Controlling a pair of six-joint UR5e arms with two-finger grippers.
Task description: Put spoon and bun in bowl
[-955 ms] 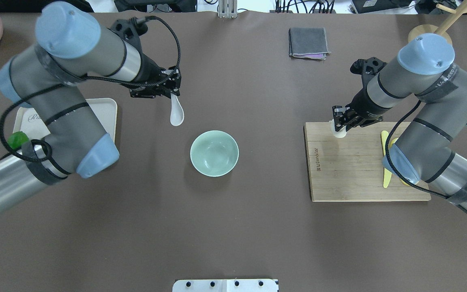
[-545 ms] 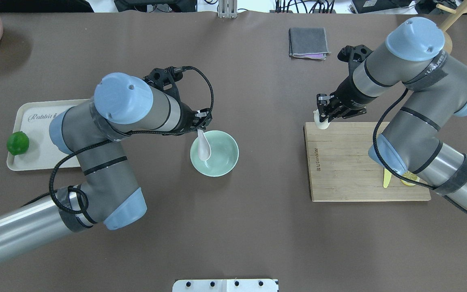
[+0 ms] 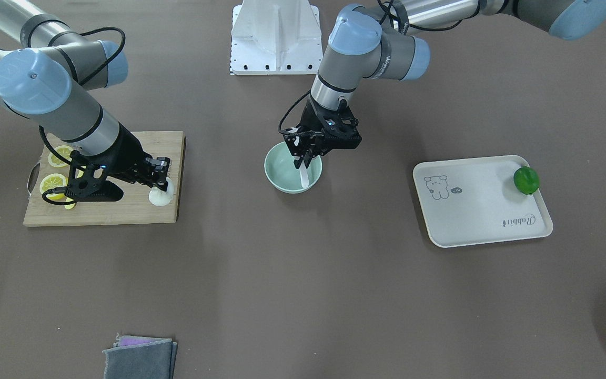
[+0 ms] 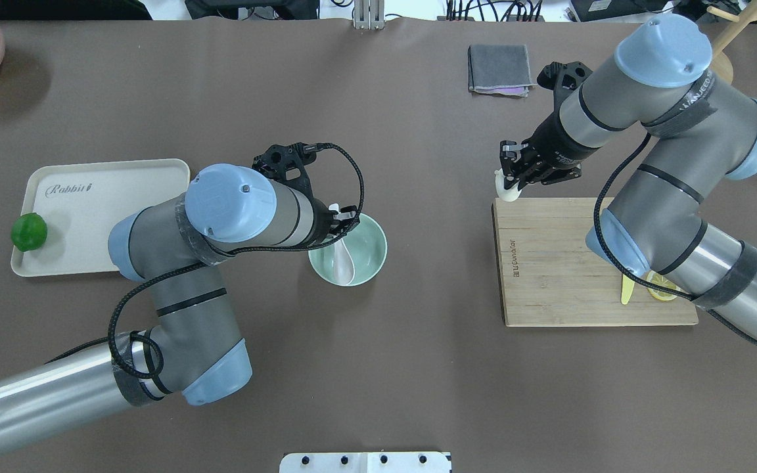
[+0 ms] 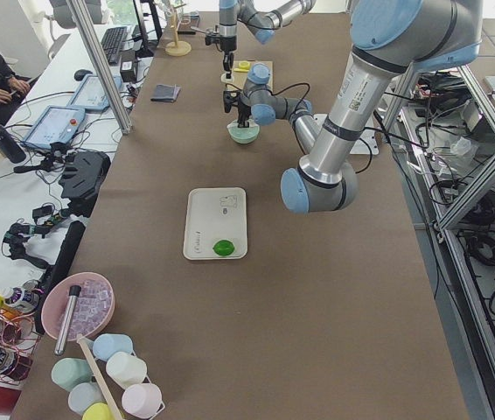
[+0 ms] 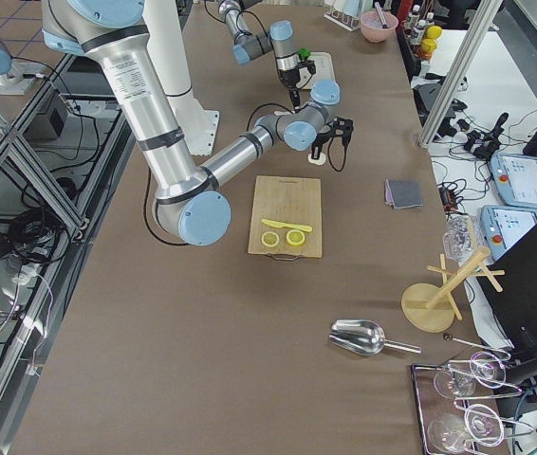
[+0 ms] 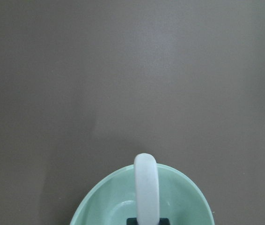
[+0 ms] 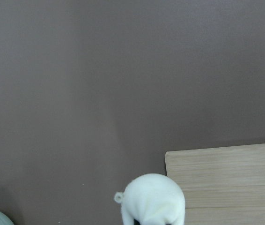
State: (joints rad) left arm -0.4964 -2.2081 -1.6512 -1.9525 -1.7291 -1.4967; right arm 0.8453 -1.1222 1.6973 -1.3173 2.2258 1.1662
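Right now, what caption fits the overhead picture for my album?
Left hand holds the spoon in the green bowl; right hand holds the bun near the wooden board's corner.

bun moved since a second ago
Yes. The bun, held by the right gripper, shifted from over the cutting board to its corner, toward the bowl.

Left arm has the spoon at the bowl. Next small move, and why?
Probably open the left gripper: the spoon it holds already has its scoop down inside the bowl, so letting go should leave it resting there.
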